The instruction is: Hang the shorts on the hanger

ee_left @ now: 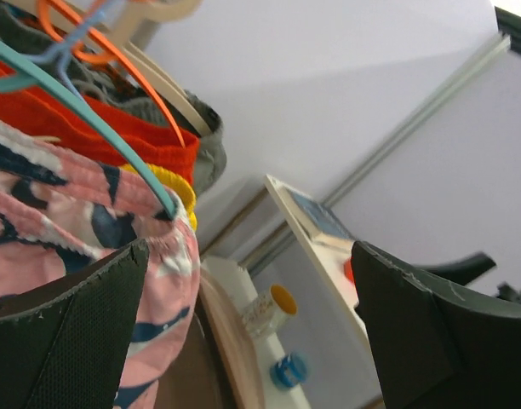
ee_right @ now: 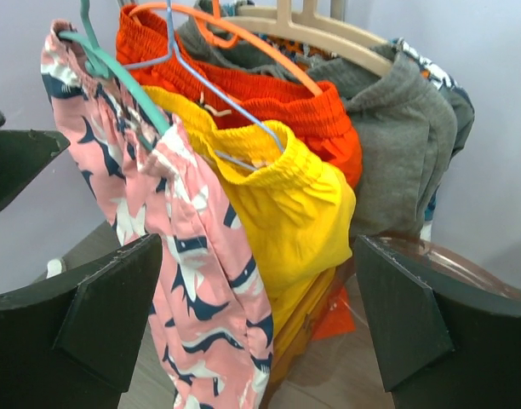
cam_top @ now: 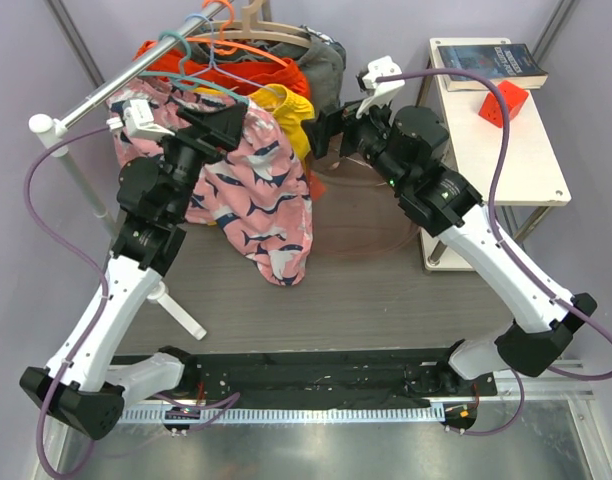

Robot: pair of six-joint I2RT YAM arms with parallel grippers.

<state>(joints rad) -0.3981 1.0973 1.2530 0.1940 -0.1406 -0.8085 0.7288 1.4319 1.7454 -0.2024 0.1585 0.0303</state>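
Note:
The pink shark-print shorts (cam_top: 256,195) hang by their waistband from the teal hanger (cam_top: 172,42), whose hook is on the metal rail. My left gripper (cam_top: 221,125) is open at the top of the shorts. In the left wrist view (ee_left: 252,341) the shorts (ee_left: 65,204) lie against the left finger, under the teal hanger arm (ee_left: 99,128), and nothing sits between the jaws. My right gripper (cam_top: 328,130) is open and empty, just right of the rack. In the right wrist view (ee_right: 260,324) it faces the shorts (ee_right: 192,281) and the hanger (ee_right: 116,77).
Yellow shorts (ee_right: 286,196), orange shorts (ee_right: 269,94) and a grey garment (ee_right: 397,136) hang behind on other hangers, one of them wooden (cam_top: 266,30). The rail (cam_top: 116,85) slants to the left. A white side table (cam_top: 531,160) at right holds a book (cam_top: 491,62) and a red block (cam_top: 504,103).

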